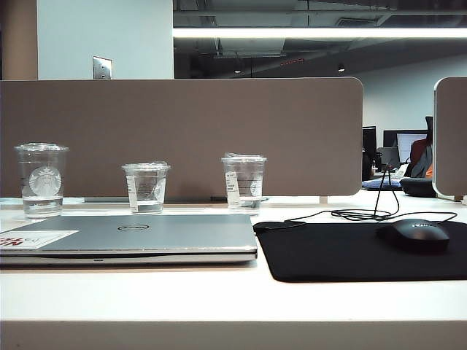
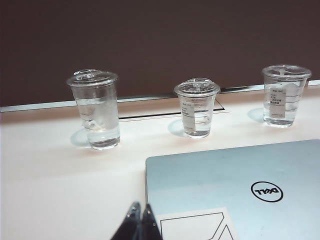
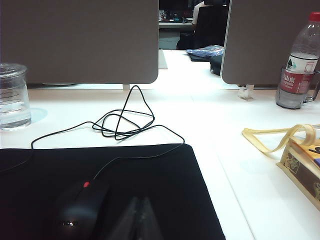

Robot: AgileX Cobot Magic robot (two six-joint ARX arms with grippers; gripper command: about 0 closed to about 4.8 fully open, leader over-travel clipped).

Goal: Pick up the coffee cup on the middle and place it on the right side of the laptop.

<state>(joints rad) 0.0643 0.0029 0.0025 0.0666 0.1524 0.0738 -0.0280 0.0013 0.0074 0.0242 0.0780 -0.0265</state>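
The coffee cup [image 1: 146, 188] is short, clear and lidded, and stands in the middle of a row of three cups behind the laptop [image 1: 139, 235]. In the left wrist view the coffee cup [image 2: 196, 107] stands beyond the far edge of the closed silver laptop [image 2: 235, 180]. My left gripper [image 2: 141, 205] is shut and empty, raised well above table height and well short of the cups. My right gripper [image 3: 139, 199] is shut and empty above the black mouse pad [image 3: 150, 185]. Neither gripper shows in the exterior view.
A Starbucks-logo cup [image 1: 41, 179] stands left of the coffee cup and a labelled cup [image 1: 244, 182] right of it. A black mouse [image 1: 417, 235] lies on the pad, its looped cable [image 3: 122, 122] beyond it. A water bottle [image 3: 300, 65] and a box with a yellow strap [image 3: 300, 152] sit further right. A grey divider [image 1: 182, 131] backs the desk.
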